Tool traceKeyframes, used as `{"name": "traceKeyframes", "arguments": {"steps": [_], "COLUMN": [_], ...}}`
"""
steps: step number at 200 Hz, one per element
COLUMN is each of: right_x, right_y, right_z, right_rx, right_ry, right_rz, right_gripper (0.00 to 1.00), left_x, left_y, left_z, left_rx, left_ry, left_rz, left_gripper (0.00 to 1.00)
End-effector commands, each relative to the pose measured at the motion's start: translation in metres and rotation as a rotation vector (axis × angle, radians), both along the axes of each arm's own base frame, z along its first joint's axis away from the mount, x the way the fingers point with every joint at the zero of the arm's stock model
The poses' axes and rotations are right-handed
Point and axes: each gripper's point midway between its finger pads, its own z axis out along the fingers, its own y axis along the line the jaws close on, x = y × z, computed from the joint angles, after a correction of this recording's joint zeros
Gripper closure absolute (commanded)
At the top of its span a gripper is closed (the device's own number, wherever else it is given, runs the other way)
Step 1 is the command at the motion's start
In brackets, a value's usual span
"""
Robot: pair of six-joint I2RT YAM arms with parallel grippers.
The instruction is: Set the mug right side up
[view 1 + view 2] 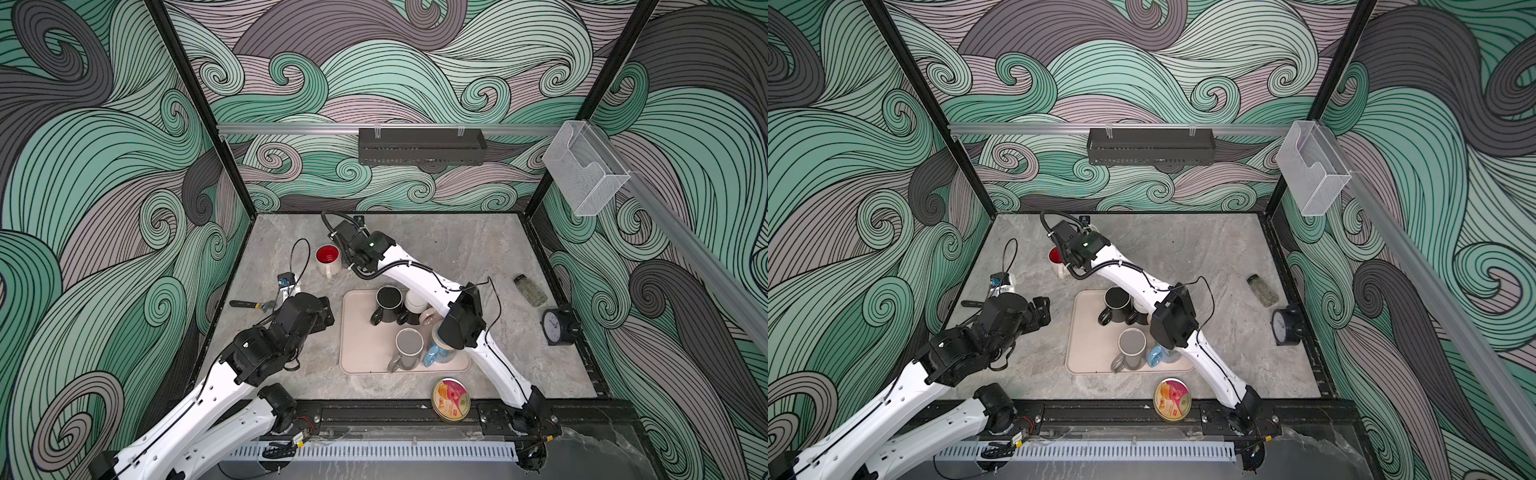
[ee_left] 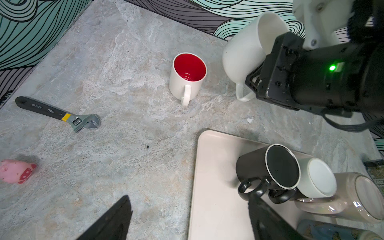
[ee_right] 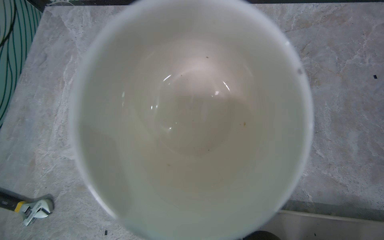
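My right gripper (image 2: pixel 262 68) clenches the tilted white mug (image 2: pixel 245 54) by its handle near the table's (image 2: pixel 124 62) far edge. A red-lined mug (image 2: pixel 188 76) stands beside it. My left gripper (image 2: pixel 187 220) is released.

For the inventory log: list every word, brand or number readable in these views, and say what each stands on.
"deli" (probably; seen upside down): white brand print on the adjustable wrench handle.
Code printed beside it on the same handle: too small to read with certainty.
Small red label on the round tin lid: too blurred to read.
Numerals on the clock dial: too small to read.
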Motion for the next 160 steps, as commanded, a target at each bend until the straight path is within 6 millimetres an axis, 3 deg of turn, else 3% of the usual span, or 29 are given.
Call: {"name": "traceKeyframes", "arguments": {"steps": [1,49,160], "right_x": [0.016,0.021,0.016], "right_y": [-0.004,-0.004,0.007], "right_z": [0.03,-0.007,-0.044], "right_rx": [0.063,0.072,0.086], "right_ry": [-0.098,-0.024,0.081], "right_rz": [-0.092,-0.119,-0.078], "right_gripper": [1.0,1.0,1.0], "left_x": [0.003,0.003,0.003], "left_y": [-0.003,-0.009,-0.015], "left_z": [-0.002,-0.006,-0.012], "left_rx": [-0.016,-0.056,-0.086], "left_ry": [-0.001,-0.014,-0.012], "left_rz": [0.0,-0.022,-0.042], "left_gripper": [0.1,0.09,0.09]}}
